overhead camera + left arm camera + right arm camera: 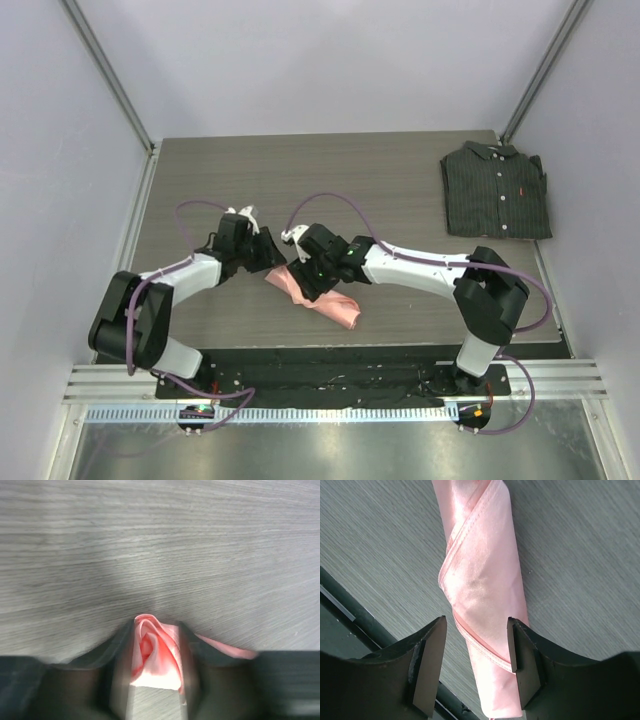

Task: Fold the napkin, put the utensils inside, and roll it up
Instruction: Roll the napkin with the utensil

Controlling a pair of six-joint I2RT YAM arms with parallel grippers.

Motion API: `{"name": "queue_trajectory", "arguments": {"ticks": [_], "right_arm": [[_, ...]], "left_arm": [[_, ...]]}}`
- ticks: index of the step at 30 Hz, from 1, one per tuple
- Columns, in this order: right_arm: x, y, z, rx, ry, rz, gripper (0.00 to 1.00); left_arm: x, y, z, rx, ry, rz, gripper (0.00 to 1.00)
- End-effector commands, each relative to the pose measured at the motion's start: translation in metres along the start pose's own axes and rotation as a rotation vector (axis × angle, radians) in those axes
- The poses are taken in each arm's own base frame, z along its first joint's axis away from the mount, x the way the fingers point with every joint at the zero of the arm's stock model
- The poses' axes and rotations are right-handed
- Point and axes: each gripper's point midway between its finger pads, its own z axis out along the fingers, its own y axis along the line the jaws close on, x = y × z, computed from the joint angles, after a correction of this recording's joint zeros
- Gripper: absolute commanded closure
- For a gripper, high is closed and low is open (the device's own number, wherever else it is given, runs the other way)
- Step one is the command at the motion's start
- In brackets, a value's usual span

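Note:
The salmon-pink napkin (337, 308) lies rolled into a tube on the table's near middle. My left gripper (272, 262) is opening around the roll's left end; in the left wrist view the pink layers (155, 650) fill the gap between its fingers, and the gripper (156, 628) sits low on the table. My right gripper (310, 275) is open above the roll. In the right wrist view the gripper (476, 625) straddles the roll (482, 580), with a gap on the left side. No fork shows.
A dark pinstriped folded shirt (497, 188) lies at the far right of the wooden table (300, 180). A black strip (350, 615) runs along the table's near edge, close to the roll's lower end. Grey walls stand on three sides.

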Motion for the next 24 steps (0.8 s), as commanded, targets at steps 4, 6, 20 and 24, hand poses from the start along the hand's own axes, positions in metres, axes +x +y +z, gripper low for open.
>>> {"name": "queue_trajectory", "arguments": {"ticks": [4,6,20,24], "right_arm": [[-0.030,0.002,-0.012,0.011,-0.093,0.010,0.48],[-0.029,-0.003,-0.008,0.040,-0.103,0.018,0.51],[-0.012,0.007,0.011,-0.031,-0.064,0.039,0.66],[-0.006,0.009,0.017,-0.042,-0.042,0.044,0.68]], "left_arm": [[-0.037,0.005,-0.030,-0.115,-0.142,0.028,0.39],[-0.040,0.009,-0.035,-0.146,-0.156,0.029,0.35],[-0.047,-0.015,-0.055,-0.061,-0.201,0.012,0.33],[-0.047,-0.023,-0.056,-0.023,-0.200,-0.001,0.33]]}}
